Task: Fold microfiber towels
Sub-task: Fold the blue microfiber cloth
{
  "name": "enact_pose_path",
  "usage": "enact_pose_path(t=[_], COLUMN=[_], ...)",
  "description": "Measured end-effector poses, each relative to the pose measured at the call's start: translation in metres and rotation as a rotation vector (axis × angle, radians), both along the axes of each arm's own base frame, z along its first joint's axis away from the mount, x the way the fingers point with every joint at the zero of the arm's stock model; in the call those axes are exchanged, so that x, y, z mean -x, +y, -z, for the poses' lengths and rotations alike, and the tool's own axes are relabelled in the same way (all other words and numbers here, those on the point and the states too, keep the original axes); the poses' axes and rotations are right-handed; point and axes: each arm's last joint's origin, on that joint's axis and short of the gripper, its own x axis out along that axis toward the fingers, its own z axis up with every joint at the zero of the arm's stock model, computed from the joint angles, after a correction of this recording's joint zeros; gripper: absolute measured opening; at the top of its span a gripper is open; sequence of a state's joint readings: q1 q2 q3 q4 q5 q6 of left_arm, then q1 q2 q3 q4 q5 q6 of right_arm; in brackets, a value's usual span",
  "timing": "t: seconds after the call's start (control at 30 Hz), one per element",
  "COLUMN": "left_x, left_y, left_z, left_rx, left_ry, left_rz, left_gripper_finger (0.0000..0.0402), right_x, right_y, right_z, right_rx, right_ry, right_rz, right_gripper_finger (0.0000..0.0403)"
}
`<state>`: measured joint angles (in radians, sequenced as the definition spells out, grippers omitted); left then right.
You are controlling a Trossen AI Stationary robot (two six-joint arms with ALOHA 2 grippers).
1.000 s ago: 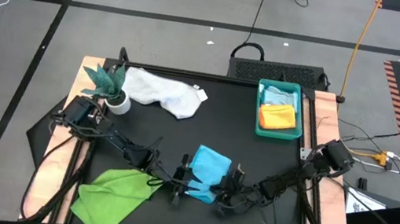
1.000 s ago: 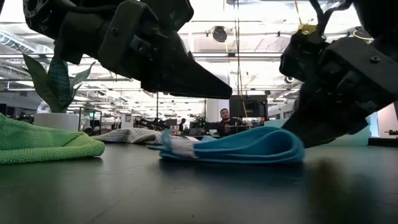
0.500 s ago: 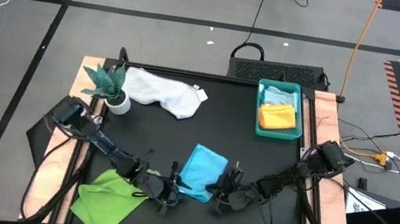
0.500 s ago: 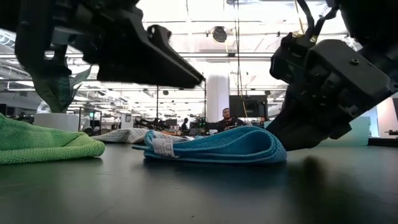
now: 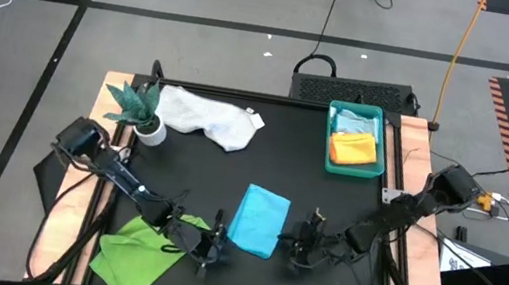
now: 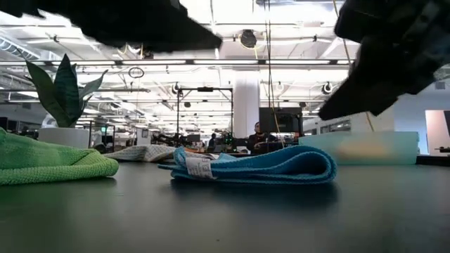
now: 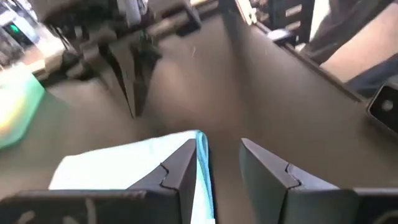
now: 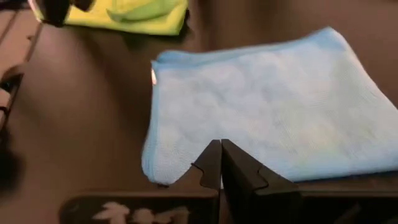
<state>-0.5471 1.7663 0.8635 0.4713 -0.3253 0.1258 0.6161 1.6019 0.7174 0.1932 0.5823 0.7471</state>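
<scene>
near the tabletop's (image 5: pixel 346 207) middle, turquoise towel (image 5: pixel 259 220) lies folded; left tool (image 5: pixel 210 253) parted and empty, right tool (image 5: pixel 302 254) closed, empty. green towel (image 5: pixel 139 255) and white towel (image 5: pixel 208 117) remain unfolded.

From my remote station I see a matte black table top (image 5: pixel 200 170) framed by pale wooden edges. A bright turquoise-blue towel (image 5: pixel 258 221) sits on it, with a small white label (image 6: pixel 199 166) at one end. A lime green towel (image 5: pixel 141 254) shows near the front left corner, and a white-grey towel (image 5: pixel 210 118) at the back. A teal tray (image 5: pixel 330 161) holds a pale blue towel (image 5: pixel 355 125) and an orange towel (image 5: pixel 354 150). The plant (image 5: pixel 133 99) has dark green leaves in a white pot (image 5: pixel 150 131). Both arms are dark.
</scene>
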Motion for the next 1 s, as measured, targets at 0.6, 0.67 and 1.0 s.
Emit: enact_pose_path(t=[0.6, 0.67, 1.0], left_x=[-0.038, -0.037, -0.031], left_y=[0.056, 0.061, 0.064], left_z=[0.056, 0.054, 0.055], left_rx=[0.161, 0.180, 0.160], left_ry=[0.077, 0.109, 0.186], left_rz=[-0.331, -0.363, -0.390], left_gripper_finger=[0.0122, 0.0122, 0.0122], right_x=[-0.025, -0.025, -0.019], right_y=[-0.015, -0.017, -0.009], right_z=[0.056, 0.057, 0.021], right_rx=[0.031, 0.034, 0.008], right_ry=[0.030, 0.039, -0.049], right_rz=[0.145, 0.154, 0.093], right_gripper_finger=[0.0001, 0.0000, 0.0000])
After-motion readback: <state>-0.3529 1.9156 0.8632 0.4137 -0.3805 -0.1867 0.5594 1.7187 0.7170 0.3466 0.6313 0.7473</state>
